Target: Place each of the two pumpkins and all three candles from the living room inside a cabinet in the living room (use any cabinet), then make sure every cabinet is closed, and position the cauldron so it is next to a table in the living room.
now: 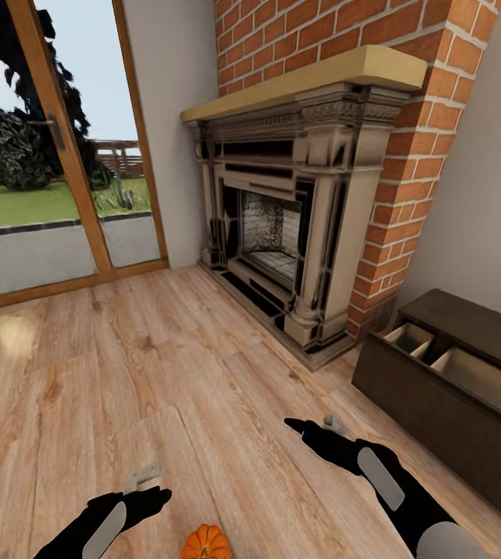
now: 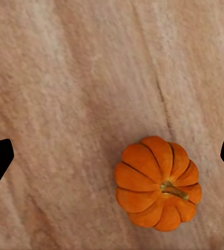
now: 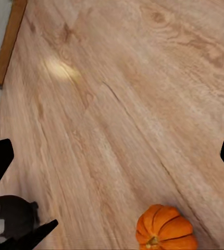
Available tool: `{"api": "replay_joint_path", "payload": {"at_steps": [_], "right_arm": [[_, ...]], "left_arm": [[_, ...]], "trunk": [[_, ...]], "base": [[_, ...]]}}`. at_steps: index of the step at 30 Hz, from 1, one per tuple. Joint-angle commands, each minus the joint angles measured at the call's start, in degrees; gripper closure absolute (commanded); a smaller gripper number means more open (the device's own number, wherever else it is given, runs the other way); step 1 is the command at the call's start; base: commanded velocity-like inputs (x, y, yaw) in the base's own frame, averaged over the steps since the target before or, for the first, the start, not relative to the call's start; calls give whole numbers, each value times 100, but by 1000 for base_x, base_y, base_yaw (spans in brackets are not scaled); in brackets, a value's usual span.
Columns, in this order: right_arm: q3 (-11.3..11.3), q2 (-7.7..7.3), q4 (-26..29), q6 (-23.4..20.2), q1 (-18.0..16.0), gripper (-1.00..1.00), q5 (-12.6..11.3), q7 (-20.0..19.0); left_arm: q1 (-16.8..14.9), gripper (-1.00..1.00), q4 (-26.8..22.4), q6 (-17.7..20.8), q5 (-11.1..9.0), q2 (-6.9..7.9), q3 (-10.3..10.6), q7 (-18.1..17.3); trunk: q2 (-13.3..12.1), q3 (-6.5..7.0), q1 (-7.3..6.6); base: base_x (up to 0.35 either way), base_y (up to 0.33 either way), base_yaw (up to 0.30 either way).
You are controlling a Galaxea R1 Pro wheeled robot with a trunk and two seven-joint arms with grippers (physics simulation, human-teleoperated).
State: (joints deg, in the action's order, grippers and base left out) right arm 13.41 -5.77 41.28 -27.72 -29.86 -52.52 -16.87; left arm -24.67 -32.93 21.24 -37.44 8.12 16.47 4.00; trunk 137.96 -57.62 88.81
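One ribbed orange pumpkin (image 1: 206,543) sits on the plank floor between my two arms, close to my base. In the left wrist view the pumpkin (image 2: 158,183) lies on the floor below my left gripper (image 2: 112,161), nearer one fingertip, and the fingers stand wide apart. My left gripper (image 1: 145,485) is open and holds nothing. My right gripper (image 1: 316,428) hovers open farther forward, toward the cabinet; its view catches the pumpkin (image 3: 165,230) at the frame edge. The dark brown cabinet (image 1: 429,411) stands at the right with a drawer pulled out. The candles, cauldron and table are out of view.
An ornate stone fireplace (image 1: 289,225) in a red brick chimney stands ahead, next to the cabinet. A glass door with a wood frame (image 1: 64,155) is at the left. Bare plank floor (image 1: 165,365) stretches between me and both.
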Motion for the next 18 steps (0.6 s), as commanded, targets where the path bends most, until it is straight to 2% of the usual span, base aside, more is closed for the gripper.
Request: {"api": "replay_joint_path", "payload": {"at_steps": [1,5,6,7,9,12,15,18], "right_arm": [[15,-3,133,-23,-3,-100,-17,143],[23,4,1459,-102,-3,-100,-18,1423],[25,8,1651,-109,-3,-100,-22,1598],[33,15,2188,-127,-3,-100,-46,2100],[46,25,2736,-138,-3,-100,-78,2610],[63,158,3036,-120,-3,-100,-71,2928],[88,365,2828,-103,-3,-100,-33,3014],[136,445,2690,-97,-3,-100,-19,3019]], "left_arm": [[-3,-100,-12,14,-59,10,40,42],[-3,-100,-9,19,-67,17,35,35],[-3,-100,-7,20,-68,18,34,34],[-3,-100,-5,20,-69,19,33,23],[-3,-100,-2,20,-70,16,32,-56],[-3,-100,4,35,-77,23,36,-343],[-3,-100,11,164,-76,41,35,-663],[-3,-100,16,277,-69,49,32,-883]], "trunk": [[44,-24,22],[204,-96,109],[244,-114,131],[284,-132,153],[365,-168,197],[485,-222,263],[530,-283,292],[534,-350,299]], "base": [[0,0,0],[0,0,0],[0,0,0],[0,0,0],[0,0,0],[0,0,0],[0,0,0],[0,0,0]]}}
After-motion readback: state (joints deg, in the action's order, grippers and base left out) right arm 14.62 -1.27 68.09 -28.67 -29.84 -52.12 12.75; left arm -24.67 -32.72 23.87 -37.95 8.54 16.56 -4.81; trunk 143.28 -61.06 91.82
